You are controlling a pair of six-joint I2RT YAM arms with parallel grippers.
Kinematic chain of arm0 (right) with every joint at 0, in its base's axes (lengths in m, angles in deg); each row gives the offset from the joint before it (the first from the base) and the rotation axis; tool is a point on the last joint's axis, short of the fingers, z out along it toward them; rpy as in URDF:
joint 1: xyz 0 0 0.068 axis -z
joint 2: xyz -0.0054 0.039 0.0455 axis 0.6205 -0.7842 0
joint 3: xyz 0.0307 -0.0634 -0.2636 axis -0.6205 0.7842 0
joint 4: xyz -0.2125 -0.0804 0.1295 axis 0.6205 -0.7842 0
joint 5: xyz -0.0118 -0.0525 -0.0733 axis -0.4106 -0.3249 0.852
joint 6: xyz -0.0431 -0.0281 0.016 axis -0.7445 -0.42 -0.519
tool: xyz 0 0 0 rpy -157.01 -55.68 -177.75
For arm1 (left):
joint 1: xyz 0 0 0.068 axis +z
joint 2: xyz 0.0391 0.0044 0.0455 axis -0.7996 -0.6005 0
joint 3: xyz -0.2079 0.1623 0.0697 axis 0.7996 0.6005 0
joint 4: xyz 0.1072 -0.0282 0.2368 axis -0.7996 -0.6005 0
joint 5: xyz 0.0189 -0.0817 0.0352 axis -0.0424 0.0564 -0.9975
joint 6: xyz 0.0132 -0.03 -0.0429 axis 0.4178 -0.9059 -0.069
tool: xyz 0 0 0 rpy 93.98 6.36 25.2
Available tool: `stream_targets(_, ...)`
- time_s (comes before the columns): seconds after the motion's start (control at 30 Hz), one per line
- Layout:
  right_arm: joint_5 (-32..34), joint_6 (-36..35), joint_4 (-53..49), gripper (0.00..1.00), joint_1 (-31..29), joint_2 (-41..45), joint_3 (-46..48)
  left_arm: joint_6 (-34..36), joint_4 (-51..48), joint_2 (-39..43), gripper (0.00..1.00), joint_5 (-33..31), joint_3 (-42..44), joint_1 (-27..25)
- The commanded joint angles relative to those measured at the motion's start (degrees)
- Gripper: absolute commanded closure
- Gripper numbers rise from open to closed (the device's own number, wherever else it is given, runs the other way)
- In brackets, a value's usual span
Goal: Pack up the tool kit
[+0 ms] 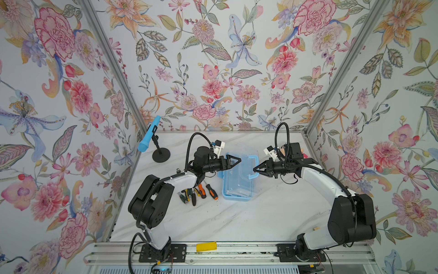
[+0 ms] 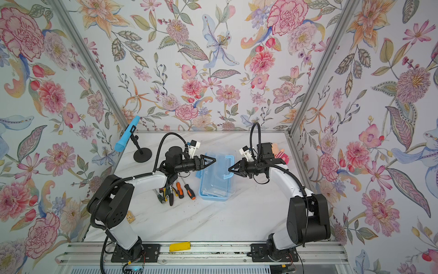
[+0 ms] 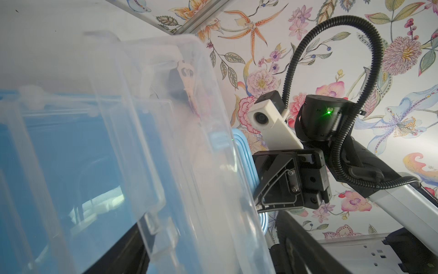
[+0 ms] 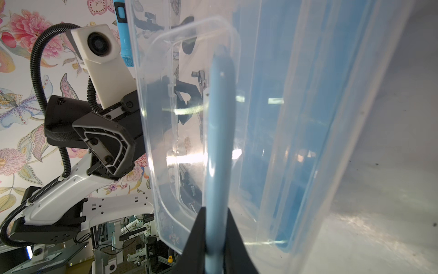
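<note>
Tool box: light-blue base, clear lid, blue handle. Beside it, orange-black screwdrivers. Tabletop white, grey-veined. Wallpaper floral.

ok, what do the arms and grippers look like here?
Left arm and right arm match: white link shells, black joint housings, black corrugated cable conduit. Left gripper and right gripper: black, triangular open-frame fingers. White wrist camera on each.
</note>
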Motion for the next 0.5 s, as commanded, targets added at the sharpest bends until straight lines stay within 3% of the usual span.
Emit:
stream_targets(0.0,0.8,-1.8,2.2,0.69,-0.4,2.3,0.0,-0.3,2.1,-1.6,0.17,1.1,-2.0,-1.0)
stream_targets(0.2,4.6,-0.8,2.1,0.42,-0.1,3.7,-0.7,-1.9,4.3,-1.8,0.18,1.1,-3.0,-1.4)
stream_targets(0.47,17.2,1.4,-0.1,0.33,2.7,9.2,0.0,0.0,-1.4,-0.4,0.17,-0.3,-9.0,-3.1)
